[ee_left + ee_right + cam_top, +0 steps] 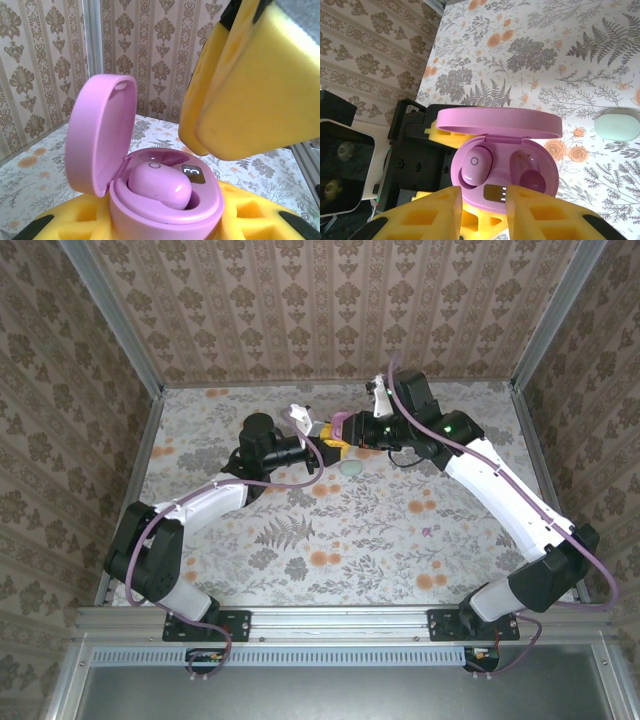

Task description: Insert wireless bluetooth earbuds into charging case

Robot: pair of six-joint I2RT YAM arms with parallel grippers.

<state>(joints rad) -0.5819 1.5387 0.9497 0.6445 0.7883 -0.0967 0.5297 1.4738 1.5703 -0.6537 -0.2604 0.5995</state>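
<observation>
The pink charging case (167, 212) stands with its lid (100, 135) swung up, and my left gripper (165, 222) is shut on its body with yellow pads on both sides. One pink earbud (476, 165) lies in the left slot. The right slot (532, 172) is bare, and a small display (194, 174) is lit on the front. My right gripper (483, 210) hovers just in front of the case, jaws a little apart with nothing between them. From above, both grippers meet over the table's middle, left gripper (328, 446) and right gripper (354, 433) at the case (340, 425).
A pale mint oval object (617, 125) lies on the floral table just beside the case, also visible from above as the mint object (350, 468). Patterned walls close in the back and both sides. Bare floral table surface (380, 530) stretches toward the arm bases.
</observation>
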